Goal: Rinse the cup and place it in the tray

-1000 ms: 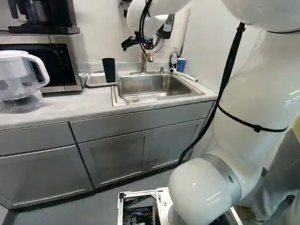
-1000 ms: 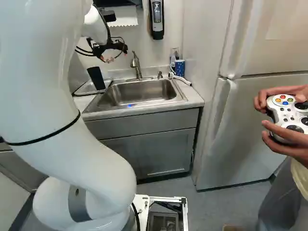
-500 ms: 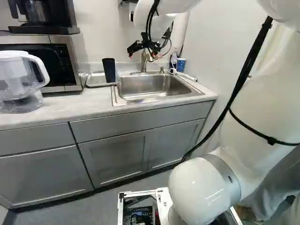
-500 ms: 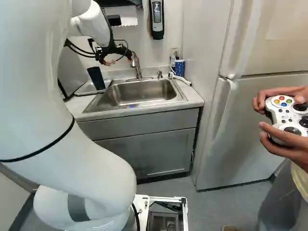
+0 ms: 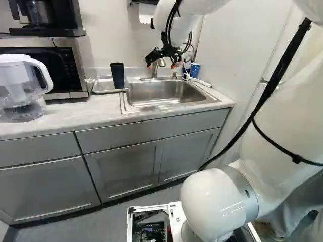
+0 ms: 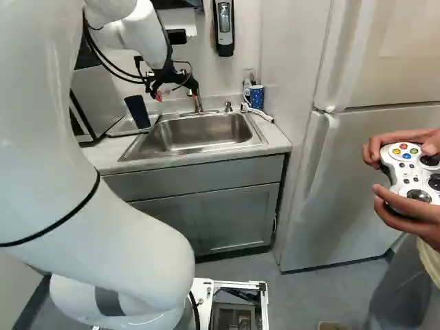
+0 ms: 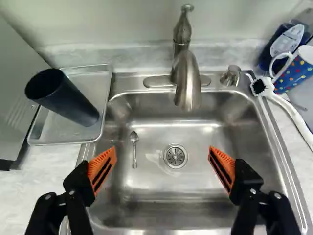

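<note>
So the base hasn't budged, but the arm has swung its gripper (image 7: 163, 152) across toward the faucet (image 7: 188, 81) and a bit lower, further from the tray (image 7: 49, 129). The 2 fingers are spread wide with nothing between them. The black cup (image 7: 68, 100) hasn't moved: it's upright in the tray, left of the sink (image 7: 166, 196). If that's the cup we're on about, placing looks sorted, though I can't tell if it's been rinsed. If it's the spotted mug (image 7: 296, 71) right of the sink, both steps are still to do, and I'd watch that brush (image 7: 288, 110) right beside it. Stuff-wise: tall, smooth, matte-looking cup that widens upward, probably plastic; shallow metal tray with a thin raised rim; brushed steel basin with rounded corners and 1 small spoon (image 7: 134, 147) in it. The orange pads (image 7: 102, 169) are ribbed wedges, so I'd guess decent grip on something slick.
</note>
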Controlling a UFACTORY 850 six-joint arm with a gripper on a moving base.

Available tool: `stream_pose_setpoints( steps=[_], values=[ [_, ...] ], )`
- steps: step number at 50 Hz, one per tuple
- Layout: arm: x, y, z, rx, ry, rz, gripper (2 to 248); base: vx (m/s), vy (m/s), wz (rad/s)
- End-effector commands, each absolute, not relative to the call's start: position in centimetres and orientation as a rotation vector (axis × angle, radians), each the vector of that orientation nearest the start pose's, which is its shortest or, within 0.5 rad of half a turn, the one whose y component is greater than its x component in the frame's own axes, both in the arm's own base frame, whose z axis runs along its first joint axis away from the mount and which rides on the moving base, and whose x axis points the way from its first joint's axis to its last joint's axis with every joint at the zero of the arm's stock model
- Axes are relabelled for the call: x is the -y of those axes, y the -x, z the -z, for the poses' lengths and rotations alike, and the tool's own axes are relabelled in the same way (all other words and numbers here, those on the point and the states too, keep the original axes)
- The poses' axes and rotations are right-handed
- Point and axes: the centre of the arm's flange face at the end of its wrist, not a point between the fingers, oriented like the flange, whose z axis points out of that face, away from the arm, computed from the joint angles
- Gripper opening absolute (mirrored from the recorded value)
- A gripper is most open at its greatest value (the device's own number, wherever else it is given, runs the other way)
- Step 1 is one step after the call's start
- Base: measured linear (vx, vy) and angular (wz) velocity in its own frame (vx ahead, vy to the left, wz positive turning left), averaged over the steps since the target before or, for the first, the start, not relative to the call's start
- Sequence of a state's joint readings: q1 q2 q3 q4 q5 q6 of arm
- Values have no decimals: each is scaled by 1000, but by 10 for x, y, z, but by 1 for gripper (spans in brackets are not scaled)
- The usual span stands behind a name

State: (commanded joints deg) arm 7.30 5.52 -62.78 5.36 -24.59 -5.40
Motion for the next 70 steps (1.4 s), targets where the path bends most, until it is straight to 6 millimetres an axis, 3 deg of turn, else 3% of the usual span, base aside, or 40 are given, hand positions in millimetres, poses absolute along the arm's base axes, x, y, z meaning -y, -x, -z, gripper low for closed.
stream_pose_setpoints(
  steps=[5,70],
  values=[
    [-57,-469,-668,191,2849,1101,247,0,0,0],
    [-58,-469,-667,190,2851,1091,247,0,0,0]
  ],
)
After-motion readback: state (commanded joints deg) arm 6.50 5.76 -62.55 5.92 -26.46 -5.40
